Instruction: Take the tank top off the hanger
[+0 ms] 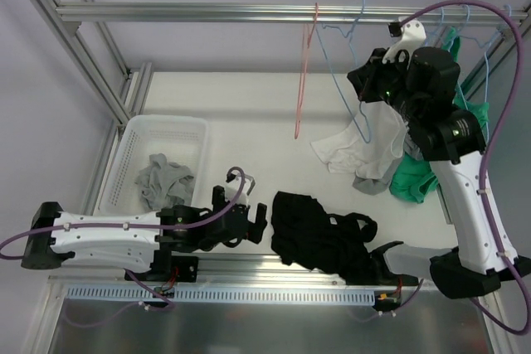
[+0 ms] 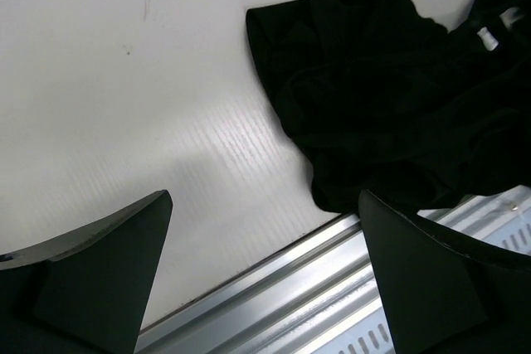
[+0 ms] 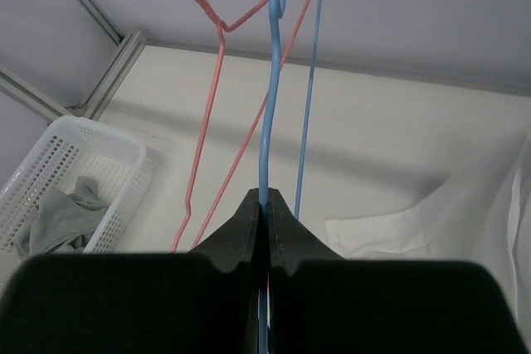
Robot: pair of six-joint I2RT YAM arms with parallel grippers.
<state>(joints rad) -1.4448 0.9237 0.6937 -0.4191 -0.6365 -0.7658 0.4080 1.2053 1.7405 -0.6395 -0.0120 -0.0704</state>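
Observation:
A white tank top (image 1: 353, 151) shows behind an empty blue wire hanger (image 1: 340, 80) hooked on the top rail, its lower part bunched over a grey garment. My right gripper (image 1: 365, 89) is raised and shut on the blue hanger's wire (image 3: 267, 122); its jaws (image 3: 265, 205) pinch it. The white fabric (image 3: 465, 213) shows at the right of the right wrist view. My left gripper (image 1: 257, 221) is low at the table's front edge, open and empty (image 2: 264, 205), just left of a black garment (image 2: 390, 97).
An empty pink hanger (image 1: 303, 72) hangs left of the blue one. The black garment (image 1: 319, 234) lies front centre. A green garment (image 1: 415, 176) hangs right of the tank top. A white basket (image 1: 137, 147) with grey clothes (image 1: 166, 180) stands left. More hangers (image 1: 465, 22) hang far right.

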